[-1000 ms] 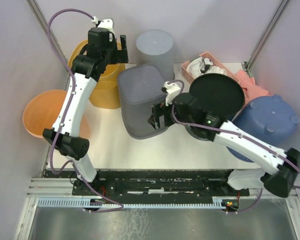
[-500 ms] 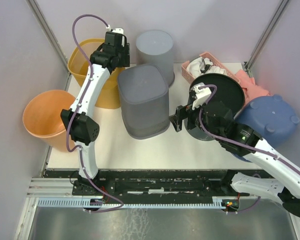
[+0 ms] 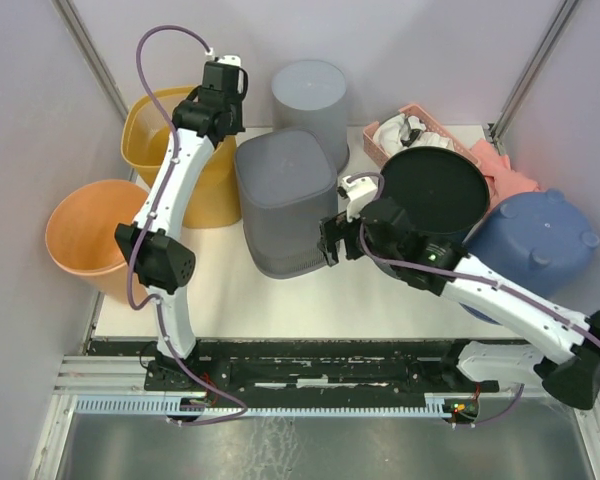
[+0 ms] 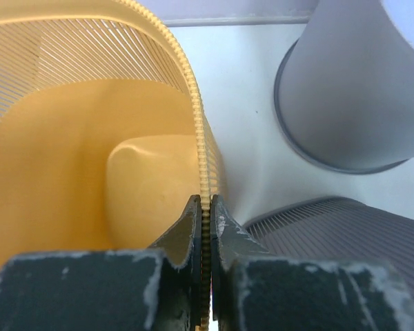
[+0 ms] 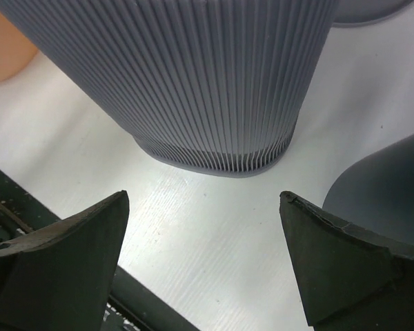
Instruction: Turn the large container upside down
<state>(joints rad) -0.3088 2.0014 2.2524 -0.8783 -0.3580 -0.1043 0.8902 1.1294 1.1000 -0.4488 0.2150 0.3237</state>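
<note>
The large container [image 3: 158, 148] is a yellow slatted bin standing upright at the back left, its mouth facing up. My left gripper [image 3: 221, 122] reaches over its right rim and is shut on that thin slatted wall [image 4: 196, 117]; in the left wrist view the left gripper [image 4: 205, 207] pinches the wall between both fingers. My right gripper [image 3: 329, 240] hangs open well above the table, just right of an upside-down grey ribbed bin [image 3: 285, 195]. The right wrist view shows the right gripper [image 5: 203, 196] empty, with the ribbed bin [image 5: 193, 69] ahead of it.
An orange bucket [image 3: 80, 235] stands at the left edge. A grey round bin [image 3: 310, 92] sits upside down at the back. A black round bin [image 3: 435, 192], a pink basket of cloths [image 3: 412, 130] and an upturned blue tub [image 3: 535, 240] crowd the right.
My left gripper came down onto the yellow bin's right rim and closed on it. The right arm swung away to the right, then back beside the grey ribbed bin, still open.
</note>
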